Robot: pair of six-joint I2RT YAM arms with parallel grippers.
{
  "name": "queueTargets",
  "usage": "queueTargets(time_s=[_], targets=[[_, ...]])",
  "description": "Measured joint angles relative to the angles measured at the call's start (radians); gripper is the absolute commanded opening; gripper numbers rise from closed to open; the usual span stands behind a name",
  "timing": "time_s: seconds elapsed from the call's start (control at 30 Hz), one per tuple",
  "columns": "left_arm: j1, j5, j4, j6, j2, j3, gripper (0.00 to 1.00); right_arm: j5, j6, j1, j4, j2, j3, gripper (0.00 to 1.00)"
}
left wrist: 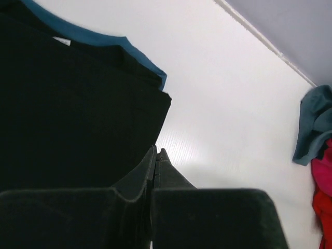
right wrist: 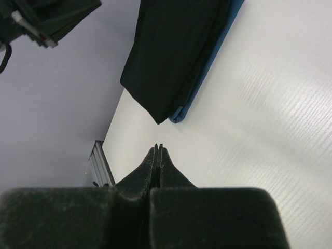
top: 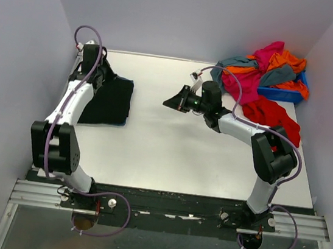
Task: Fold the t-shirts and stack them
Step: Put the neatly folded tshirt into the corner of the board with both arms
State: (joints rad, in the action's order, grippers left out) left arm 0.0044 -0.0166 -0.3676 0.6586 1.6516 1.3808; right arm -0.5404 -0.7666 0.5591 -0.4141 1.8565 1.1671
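From above: folded black t-shirt (top: 113,100) flat at the far left of the table (top: 168,155), partly under the left arm (top: 75,97). Unfolded t-shirts (top: 266,67) piled at the far right corner, spilling over a blue bin (top: 284,94). One red t-shirt (top: 275,117) loose on the table just in front of the bin. Right gripper (top: 169,102) over the bare middle, pointing left, well apart from both the folded pieces and the pile. Judged from this: two pieces stacked, most of the work not yet done, next step probably fetching a new piece from the right.

Left wrist: left gripper (left wrist: 157,154) pressed together, nothing between the fingers, tips just at the edge of the black t-shirt. Teal-blue t-shirt (left wrist: 142,54) underneath, showing only as a thin border on the collar side. Touching the cloth or hovering over it: hovering.

Right wrist: right gripper clenched too and empty, above white table. Folded pieces ahead of the tips and apart from them, black on top, teal edge peeking out along one side.

For a good fetch:
- Turn the right gripper toward the red t-shirt and open the jaws wide before going down.
- Pinch one layer only, near a shoulder or hem, not a bunch.
- Drag slowly to the bare middle and lay flat before any fold.
- Keep the left gripper up, to avoid pulling the black t-shirt off the teal one.
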Motion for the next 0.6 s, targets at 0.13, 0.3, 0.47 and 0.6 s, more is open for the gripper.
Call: queueTargets(time_s=[0.13, 0.3, 0.47, 0.6], targets=[[0.000, 0.002, 0.037, 0.002, -0.158, -0.184, 0.00, 0.000, 0.000, -0.001, -0.004, 0.000, 0.000, 0.01], [0.000, -0.037, 0.034, 0.006, -0.163, -0.352, 0.00, 0.000, -0.001, -0.003, -0.004, 0.000, 0.000, 0.01], [0.000, -0.064, 0.049, 0.009, -0.122, -0.401, 0.00, -0.001, -0.002, -0.003, -0.004, 0.000, 0.000, 0.01], [0.000, -0.072, 0.090, 0.013, -0.055, -0.416, 0.00, -0.002, -0.003, -0.004, -0.004, 0.000, 0.000, 0.01]])
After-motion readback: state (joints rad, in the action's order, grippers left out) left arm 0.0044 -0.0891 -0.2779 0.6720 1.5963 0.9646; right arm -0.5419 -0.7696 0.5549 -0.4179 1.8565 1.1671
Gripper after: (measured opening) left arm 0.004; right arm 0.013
